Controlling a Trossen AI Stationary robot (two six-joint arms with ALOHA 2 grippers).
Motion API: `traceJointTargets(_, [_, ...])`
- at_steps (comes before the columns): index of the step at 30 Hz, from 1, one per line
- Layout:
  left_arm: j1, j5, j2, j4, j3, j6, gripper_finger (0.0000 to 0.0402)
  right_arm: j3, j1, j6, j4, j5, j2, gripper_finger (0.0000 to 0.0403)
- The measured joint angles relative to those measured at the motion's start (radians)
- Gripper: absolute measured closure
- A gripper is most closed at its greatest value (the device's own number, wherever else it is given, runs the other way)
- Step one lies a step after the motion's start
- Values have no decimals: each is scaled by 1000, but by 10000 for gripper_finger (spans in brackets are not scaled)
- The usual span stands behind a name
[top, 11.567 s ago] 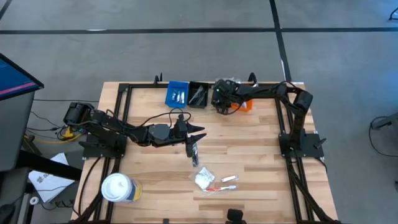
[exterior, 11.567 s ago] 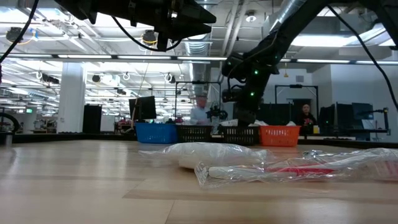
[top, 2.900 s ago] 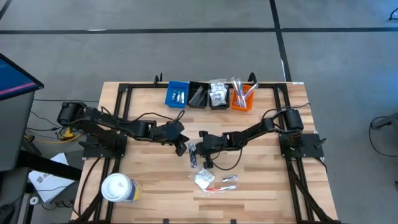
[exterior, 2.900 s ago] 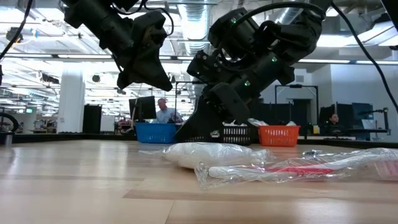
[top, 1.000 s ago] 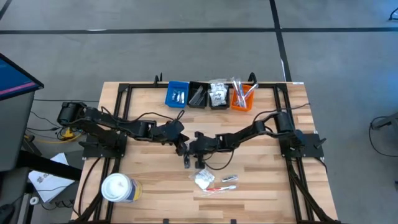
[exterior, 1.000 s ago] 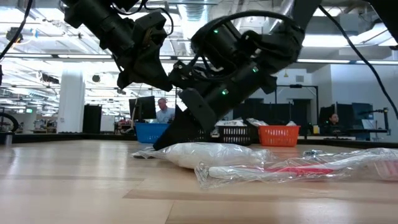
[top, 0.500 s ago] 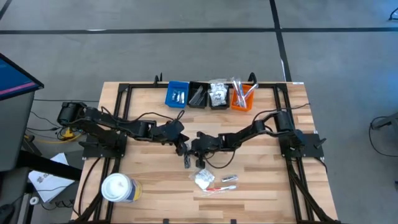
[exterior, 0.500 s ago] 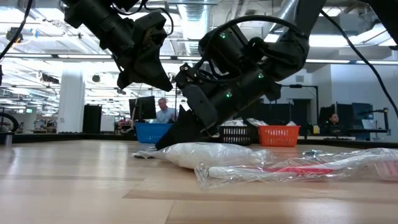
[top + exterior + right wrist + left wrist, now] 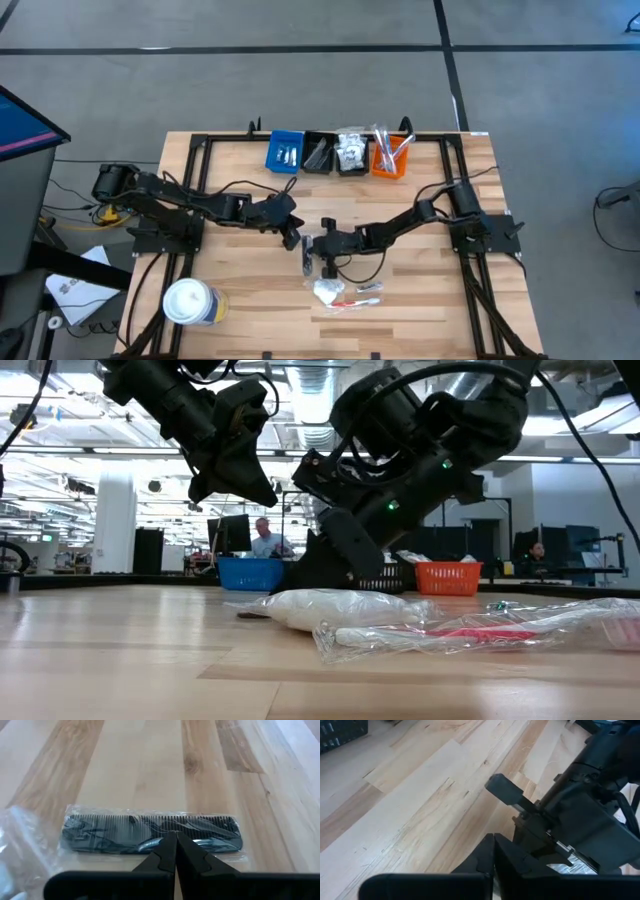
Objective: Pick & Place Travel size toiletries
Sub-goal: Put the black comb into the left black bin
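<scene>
Comb (image 9: 150, 833) lies flat just beyond right arm's shut jaws.

The light wooden counter (image 9: 240, 290) carries four small bins (image 9: 336, 153) along its far edge, a wrapped black comb (image 9: 150, 834) mid-counter, clear sachets (image 9: 328, 290) nearer the front, and a white tub (image 9: 190, 302) at the front-left corner.

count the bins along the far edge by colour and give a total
blue bin: 1
black bins: 2
orange bin: 1
total: 4
</scene>
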Motion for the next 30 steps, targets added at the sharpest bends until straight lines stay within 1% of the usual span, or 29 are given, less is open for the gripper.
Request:
traceJointTargets(3, [0,0,0,0,0,0,400,-5,1,-2,9,1,0,403])
traceJointTargets(9, [0,0,0,-1,0,0,400,-48,0,-7,113,1,0,403])
traceJointTargets(16, [0,0,0,0,0,0,400,-51,6,-34,164,1,1,403])
traceJointTargets(24, [0,0,0,0,0,0,400,-50,6,-29,151,1,1,403])
traceJointTargets(30, [0,0,0,-1,0,0,400,-39,-19,-2,56,3,-7,403])
